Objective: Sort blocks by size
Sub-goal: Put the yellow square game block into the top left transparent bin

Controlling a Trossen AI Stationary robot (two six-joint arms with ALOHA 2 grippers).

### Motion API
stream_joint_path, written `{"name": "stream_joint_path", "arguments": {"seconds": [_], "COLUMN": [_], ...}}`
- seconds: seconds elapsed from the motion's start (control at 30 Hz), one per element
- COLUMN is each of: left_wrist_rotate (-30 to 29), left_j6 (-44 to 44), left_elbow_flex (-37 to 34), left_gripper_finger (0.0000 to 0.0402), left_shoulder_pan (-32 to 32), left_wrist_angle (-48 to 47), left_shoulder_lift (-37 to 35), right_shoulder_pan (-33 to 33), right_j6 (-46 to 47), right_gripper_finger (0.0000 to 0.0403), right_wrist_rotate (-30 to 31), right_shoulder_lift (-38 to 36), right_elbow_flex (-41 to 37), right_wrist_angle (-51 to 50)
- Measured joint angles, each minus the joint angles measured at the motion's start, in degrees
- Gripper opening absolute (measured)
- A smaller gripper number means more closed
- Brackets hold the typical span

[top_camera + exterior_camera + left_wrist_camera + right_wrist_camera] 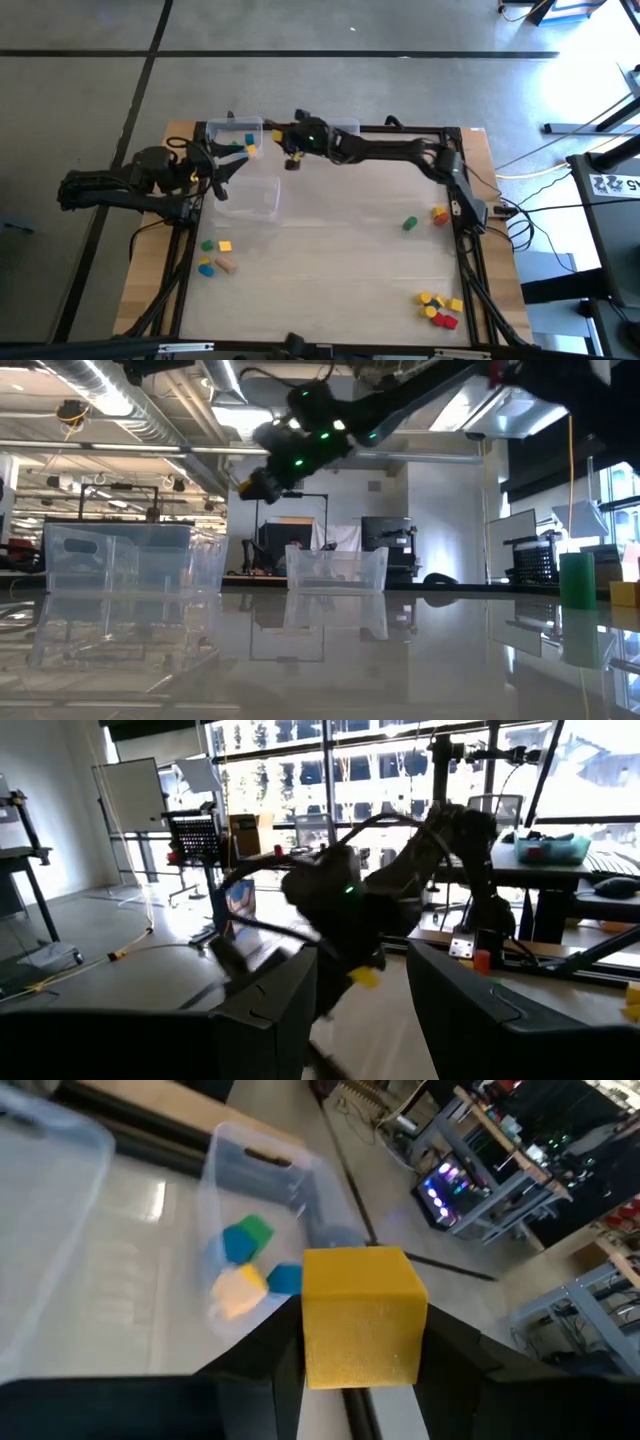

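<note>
Between right gripper (360, 1370) jaws, half-hidden yellow block (362, 1315).

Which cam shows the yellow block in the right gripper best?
Right wrist view: the yellow block fills the frame between the right gripper's fingers. Left wrist view shows a small yellow speck; high and low views don't show it clearly.

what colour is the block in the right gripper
Yellow. The block sits between the right gripper's fingers, clearest in the right wrist view.

Overhead and table-level cameras share the clear bins (262, 197); wrist cameras sit close.
</note>
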Motion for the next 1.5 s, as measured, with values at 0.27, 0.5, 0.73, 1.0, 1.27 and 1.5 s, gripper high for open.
{"name": "stream_joint_path", "arguments": {"seconds": [0.27, 0.5, 0.73, 1.0, 1.27, 1.5], "left_wrist_rotate": [0.0, 0.0, 0.0, 0.0, 0.0, 0.0], "left_j6": [-0.6, -1.0, -1.5, -1.1, -1.0, -1.0], "left_elbow_flex": [0.0, 0.0, 0.0, 0.0, 0.0, 0.0], "left_gripper_finger": [0.0155, 0.0155, 0.0155, 0.0155, 0.0155, 0.0155], "left_shoulder_pan": [0.0, 0.0, 0.0, 0.0, 0.0, 0.0], "left_wrist_angle": [0.0, 0.0, 0.0, 0.0, 0.0, -0.1], "left_shoulder_lift": [0.0, 0.0, 0.0, 0.0, 0.0, 0.0], "right_shoulder_pan": [-1.5, -1.7, -1.7, -1.6, -1.6, -1.6], "right_j6": [0.3, 0.6, 4.5, 4.5, 4.6, 4.5], "right_gripper_finger": [0.0147, 0.0147, 0.0147, 0.0147, 0.0182, 0.0259], "right_wrist_rotate": [-0.8, -0.8, -0.7, -0.1, -0.3, -0.3], "right_shoulder_lift": [14.8, 23.3, 27.2, 28.4, 28.4, 28.4], "right_elbow_flex": [20.7, 30.7, 31.2, 31.2, 31.2, 31.2], "right_wrist_angle": [0.6, 4.4, 12.2, 13.1, 13.0, 12.7]}}
